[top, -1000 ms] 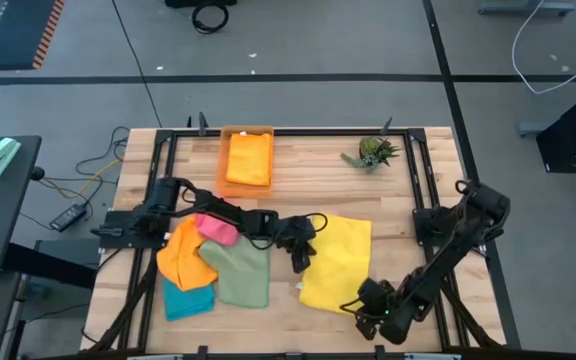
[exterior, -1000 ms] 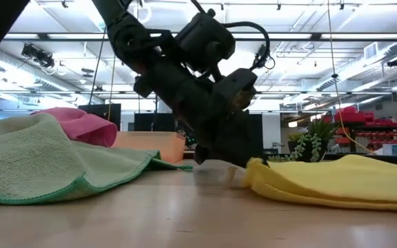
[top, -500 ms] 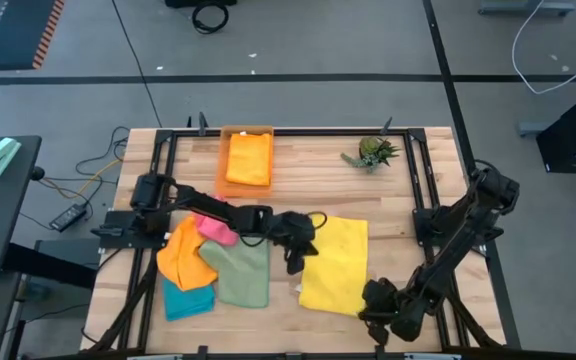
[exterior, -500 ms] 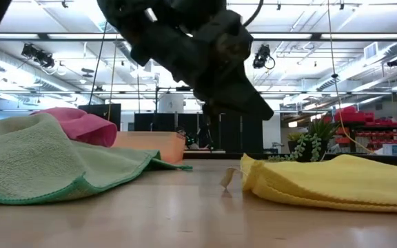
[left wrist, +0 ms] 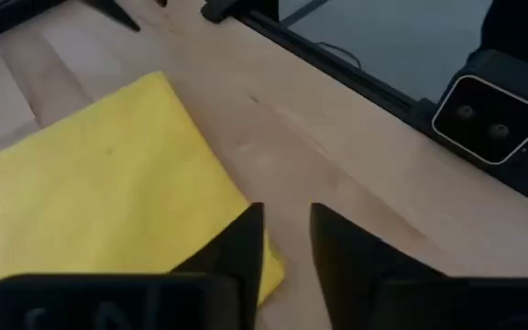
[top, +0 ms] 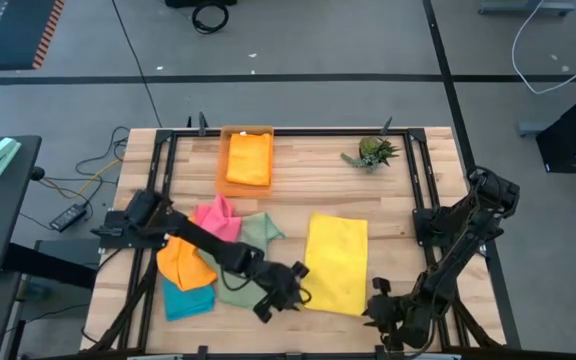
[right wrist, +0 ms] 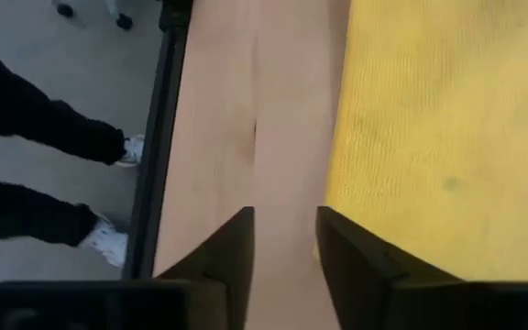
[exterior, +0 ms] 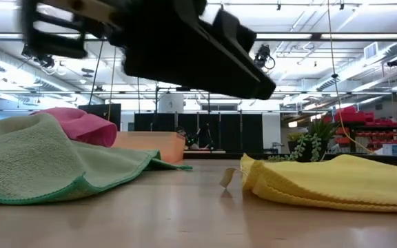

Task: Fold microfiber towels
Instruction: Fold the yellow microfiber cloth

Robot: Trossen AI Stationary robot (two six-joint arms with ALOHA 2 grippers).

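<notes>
Yellow towel folded in half, both tools off it at its near end

Nearest the front edge of the surface, the right tool hangs just off the near right corner of the yellow towel and the left tool just off its near left corner; each shows its fingers parted with bare wood in the gap and nothing pinched. The towel lies flat between them as a rectangle, its long axis running from the near edge away toward the far side, so a second fold would likely bring the near short edge over to the far one, with both arms about equally close to it. Left of it sit the unfolded sage green towel, orange towel, teal towel and pink towel in a loose heap. Farthest off, the orange tray holds a folded cloth, with the small plant to its right
</notes>
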